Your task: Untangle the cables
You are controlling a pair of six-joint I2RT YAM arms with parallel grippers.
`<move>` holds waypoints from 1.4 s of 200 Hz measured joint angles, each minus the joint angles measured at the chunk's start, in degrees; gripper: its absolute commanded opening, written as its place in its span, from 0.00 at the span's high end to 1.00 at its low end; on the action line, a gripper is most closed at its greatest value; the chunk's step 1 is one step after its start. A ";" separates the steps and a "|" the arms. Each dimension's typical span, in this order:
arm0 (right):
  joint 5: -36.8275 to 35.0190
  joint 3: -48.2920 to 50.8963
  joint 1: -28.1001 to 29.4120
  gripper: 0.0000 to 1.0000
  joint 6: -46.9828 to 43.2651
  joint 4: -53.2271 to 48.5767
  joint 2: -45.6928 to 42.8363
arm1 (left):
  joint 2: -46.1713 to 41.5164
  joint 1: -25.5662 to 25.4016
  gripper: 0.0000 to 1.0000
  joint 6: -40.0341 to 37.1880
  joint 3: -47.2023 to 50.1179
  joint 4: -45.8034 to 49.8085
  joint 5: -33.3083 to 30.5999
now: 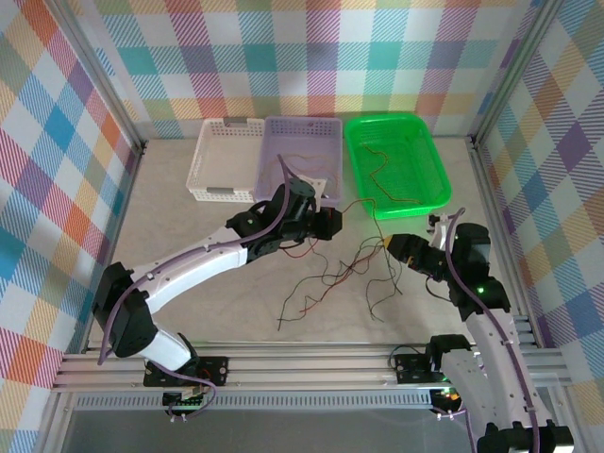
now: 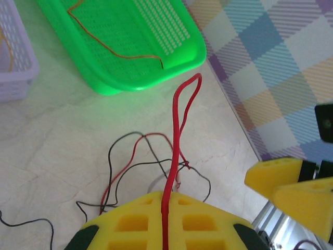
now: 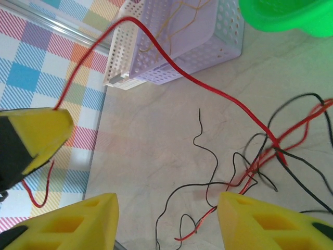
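A loose tangle of thin black and red cables (image 1: 342,276) lies on the table between my two arms. My left gripper (image 2: 166,197) is shut on a red cable (image 2: 179,120), which rises from the pads and loops near the green basket (image 2: 130,47). In the right wrist view that red cable (image 3: 156,44) arcs from the left gripper's yellow finger (image 3: 34,133) down into the tangle (image 3: 270,151). My right gripper (image 3: 166,219) stands open well above the table with nothing held; black and red strands lie on the table below the gap. From above, the left gripper (image 1: 328,225) and right gripper (image 1: 394,247) flank the tangle.
Three baskets stand in a row at the back: white (image 1: 225,160), purple (image 1: 302,151) with thin yellowish cables inside, green (image 1: 396,160) with an orange-brown cable in it. Metal frame rails border the table. The right gripper's yellow fingers (image 2: 289,182) sit close to my left gripper.
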State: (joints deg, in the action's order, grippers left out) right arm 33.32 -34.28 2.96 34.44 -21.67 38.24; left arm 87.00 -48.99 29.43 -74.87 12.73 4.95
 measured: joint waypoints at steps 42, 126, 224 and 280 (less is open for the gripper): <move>-3.65 1.42 0.00 0.38 -0.42 0.09 -3.52 | -2.12 2.45 1.00 -0.31 -4.83 0.22 -1.95; -7.74 4.83 0.00 0.30 1.42 3.67 -10.88 | -2.14 3.41 1.00 -3.54 -18.78 0.68 0.72; -9.11 6.03 -0.02 0.29 3.69 8.28 -15.23 | 16.50 3.43 1.00 -4.00 -45.33 9.68 -0.39; -13.84 -1.03 0.00 0.28 2.78 -0.22 -22.45 | 43.50 5.14 1.00 -1.99 -79.62 17.18 -1.40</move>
State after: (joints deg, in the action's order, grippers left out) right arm 19.49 -35.31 2.96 37.21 -21.89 15.79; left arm 130.50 -43.86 27.44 -154.50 29.91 3.55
